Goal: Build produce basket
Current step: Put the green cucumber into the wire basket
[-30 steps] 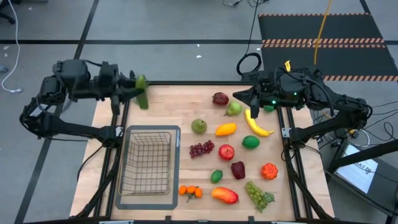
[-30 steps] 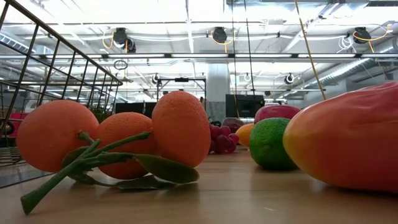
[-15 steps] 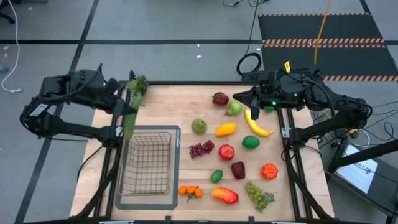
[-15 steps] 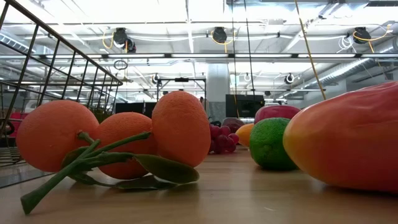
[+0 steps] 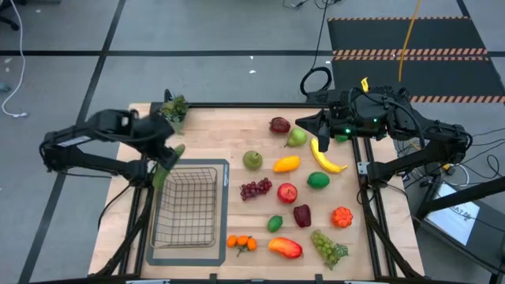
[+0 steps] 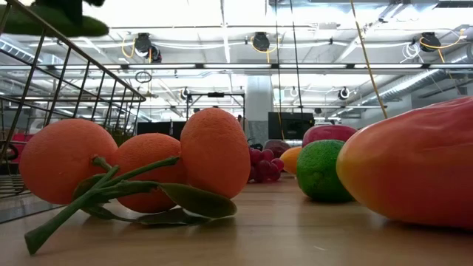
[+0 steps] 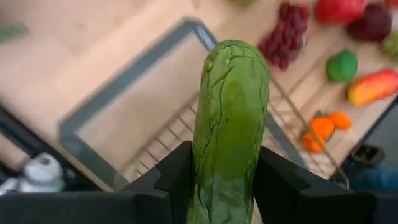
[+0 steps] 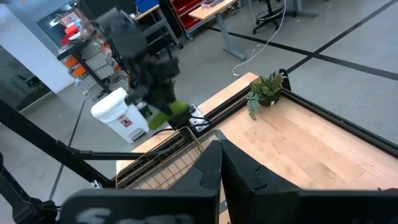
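My left gripper [image 5: 160, 160] is shut on a green cucumber [image 7: 230, 118], above the far left corner of the wire basket [image 5: 186, 207]. The basket stands on a grey mat [image 5: 223, 207] at the table's near left. In the low view the cucumber [image 6: 55, 18] shows above the basket's wires [image 6: 66, 59]. The other produce lies on the wooden table: purple grapes [image 5: 255, 188], oranges [image 5: 241, 243], a mango [image 5: 285, 248], a banana [image 5: 323, 156], a lime [image 5: 274, 223]. My right gripper [image 5: 302, 123] hangs shut over the far right, near a pear [image 5: 296, 137]. My left gripper pinches the cucumber between its two fingers [image 7: 177, 177], on its two sides around the middle. The fingers slant steeply down from the table's far left. The cucumber lies across them and sticks out on both sides, lifted clear above the basket.
A small potted plant [image 5: 174, 108] stands at the table's far left corner. Apples [image 5: 286, 192], green grapes [image 5: 327, 246] and a red-orange fruit [image 5: 341, 216] fill the right half. Bare wood lies between the plant and the basket.
My left gripper has come down from beside the potted plant toward the near edge and the basket. It has tipped from nearly level to steeply downward and rolled, staying shut. The cucumber has gone with it, now roughly level over the basket's far left corner.
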